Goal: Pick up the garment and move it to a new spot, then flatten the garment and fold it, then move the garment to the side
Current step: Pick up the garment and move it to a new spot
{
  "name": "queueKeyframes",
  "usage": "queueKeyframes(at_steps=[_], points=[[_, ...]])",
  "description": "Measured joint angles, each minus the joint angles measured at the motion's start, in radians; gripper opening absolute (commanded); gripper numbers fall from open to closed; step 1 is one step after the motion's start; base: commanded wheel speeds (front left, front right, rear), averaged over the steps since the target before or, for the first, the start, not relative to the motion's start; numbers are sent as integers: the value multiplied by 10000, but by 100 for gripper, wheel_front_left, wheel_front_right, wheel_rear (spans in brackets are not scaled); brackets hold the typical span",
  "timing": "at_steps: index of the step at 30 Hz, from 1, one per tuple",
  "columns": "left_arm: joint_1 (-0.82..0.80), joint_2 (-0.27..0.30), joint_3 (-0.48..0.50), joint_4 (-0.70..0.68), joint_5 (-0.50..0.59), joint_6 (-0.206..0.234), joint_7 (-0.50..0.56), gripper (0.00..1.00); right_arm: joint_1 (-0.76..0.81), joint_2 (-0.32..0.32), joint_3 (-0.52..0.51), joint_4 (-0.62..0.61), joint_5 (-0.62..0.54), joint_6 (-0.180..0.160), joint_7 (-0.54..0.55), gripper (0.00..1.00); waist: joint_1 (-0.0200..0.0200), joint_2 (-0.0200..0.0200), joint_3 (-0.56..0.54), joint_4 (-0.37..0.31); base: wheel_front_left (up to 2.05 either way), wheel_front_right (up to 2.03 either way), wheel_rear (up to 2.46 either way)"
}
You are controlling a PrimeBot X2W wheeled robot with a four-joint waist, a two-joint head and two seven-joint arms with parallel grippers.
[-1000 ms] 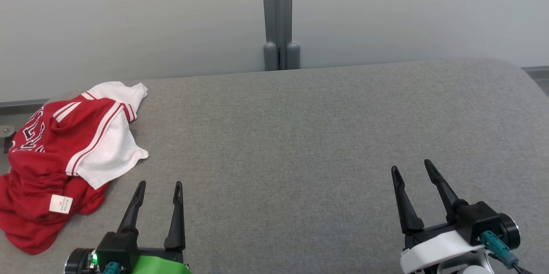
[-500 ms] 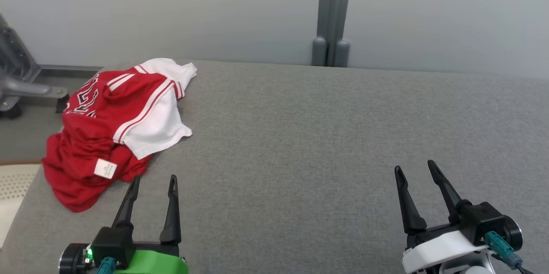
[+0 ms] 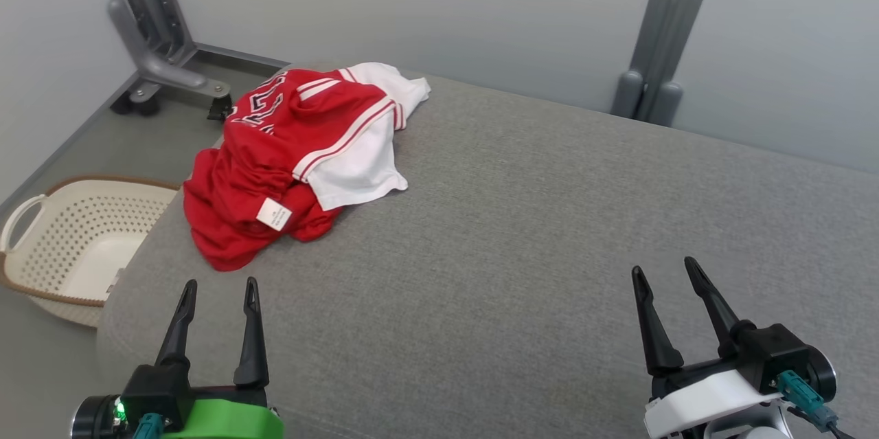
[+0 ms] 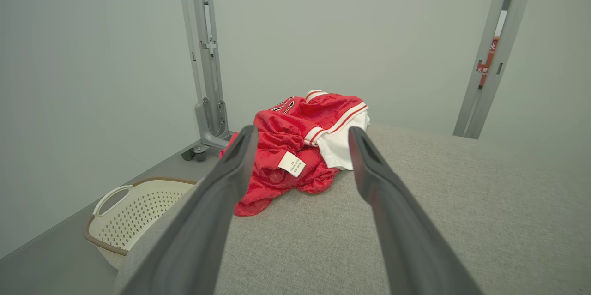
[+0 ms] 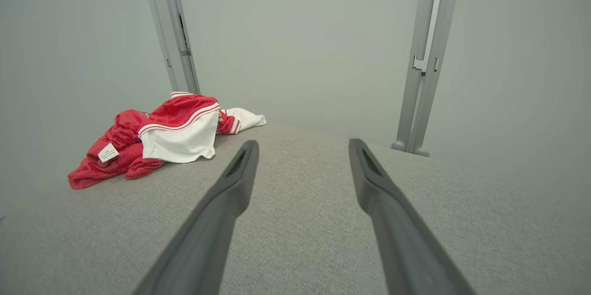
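The garment (image 3: 288,164) is a crumpled red and white jersey with a white label, heaped at the far left corner of the grey padded table (image 3: 535,233). It also lies ahead of my left fingers as the garment (image 4: 295,152) and off to the left as the garment (image 5: 157,140). My left gripper (image 3: 220,284) stands open above the table's near left edge, short of the cloth, with nothing between its fingers. At the near right, my right gripper (image 3: 665,265) is open and empty, far from the jersey.
A cream perforated basket (image 3: 75,246) with a brown rim sits on the floor left of the table. Grey metal frame posts (image 3: 659,34) stand behind the table against the pale wall, and a wheeled frame foot (image 3: 165,75) rests at the back left.
The head camera has swung left, so the jersey now sits nearer the picture's middle and the basket has come into sight. Both grippers stay open and the garment lies as before.
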Motion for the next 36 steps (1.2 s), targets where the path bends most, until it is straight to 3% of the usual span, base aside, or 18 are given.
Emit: queueKeyframes(at_steps=[7, 15, 18, 22, 28, 36], points=[[23, 2, 224, -217, -50, 127, 0, 100, -156, 4, 150, 75, -59, 0, 0, 100, 0, 0, 151, 807, 0, 0, 0], [79, 2, 453, -314, -102, 198, 0, 100, -414, 4, 173, 128, -196, 0, 0, 100, 0, 0, 625, 1151, 0, 0, 0], [-326, 4, 522, -224, -8, -4, 0, 100, -538, 6, 69, 96, -410, 0, 0, 100, 0, 0, 878, 1199, 0, 0, 0], [-1703, 401, 393, 322, 207, -430, -2, 100, -709, 0, -203, 15, -784, 0, 0, 100, 0, 0, 1329, 1241, 0, 0, 0], [-4720, 1381, 113, 2098, 48, -608, -2, 100, -1290, 12, -286, -69, -1561, 2, 0, 100, 0, 0, 2218, 1139, 0, 0, 0], [-8899, 1990, -1175, 5967, -2813, -667, 1536, 100, -2032, -2, -326, -81, -2021, 2, 0, 100, 0, 0, 3518, 821, 0, 0, 0]])
